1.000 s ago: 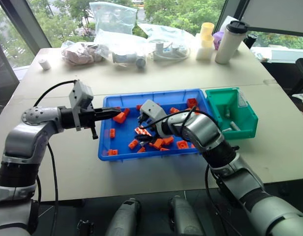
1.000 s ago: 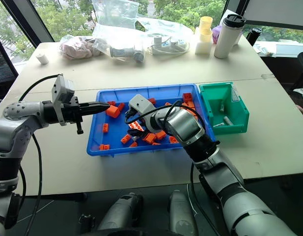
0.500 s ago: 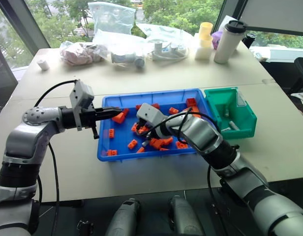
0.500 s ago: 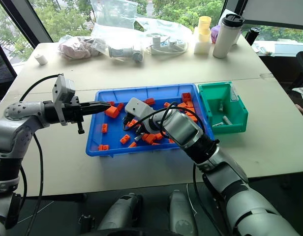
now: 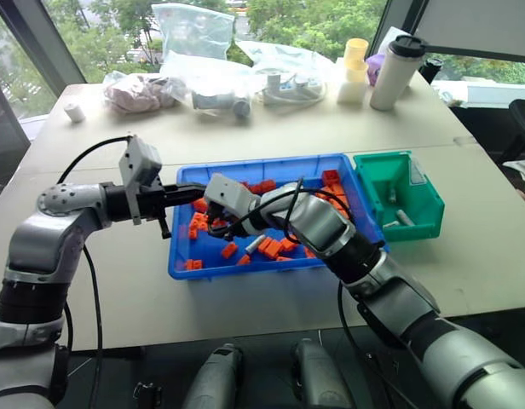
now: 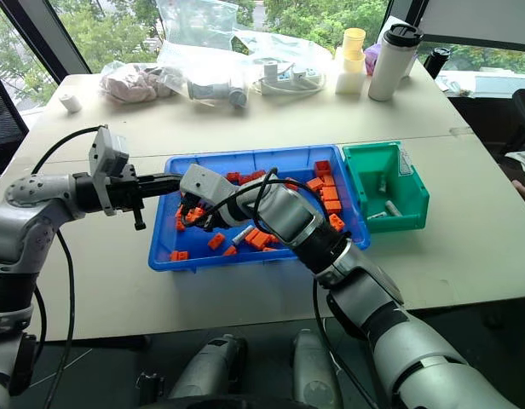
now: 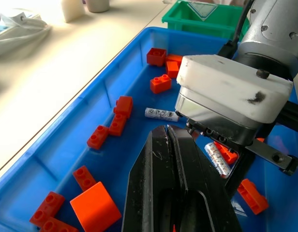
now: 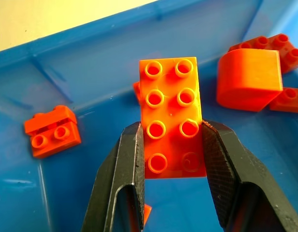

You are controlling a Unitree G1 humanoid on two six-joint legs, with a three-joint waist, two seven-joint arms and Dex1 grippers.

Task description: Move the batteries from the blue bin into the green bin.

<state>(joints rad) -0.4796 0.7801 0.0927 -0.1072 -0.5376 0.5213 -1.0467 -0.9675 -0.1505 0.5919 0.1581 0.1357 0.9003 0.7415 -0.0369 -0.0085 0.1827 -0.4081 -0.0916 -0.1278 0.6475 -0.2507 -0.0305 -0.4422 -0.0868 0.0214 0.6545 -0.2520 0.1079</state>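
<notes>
So the right gripper [image 8: 171,145] has its jaws clamped on an orange brick [image 8: 171,116] over the left end of the blue bin [image 5: 271,264]. The left gripper [image 7: 168,140], jaws pressed together and empty, hovers there too. Two batteries [image 7: 161,114] lie in the blue bin, others in the green bin [image 5: 420,226] at its right end.

The place looks like an office or lab room set up for robot trials. A wide pale bench [image 5: 271,136] stands against tall windows [image 5: 305,17] with trees outside. Along its far edge lie clear plastic bags [image 5: 194,30] of parts, a coiled white cable [image 5: 288,89], a travel mug [image 5: 397,72] and stacked yellow cups [image 5: 357,58].
</notes>
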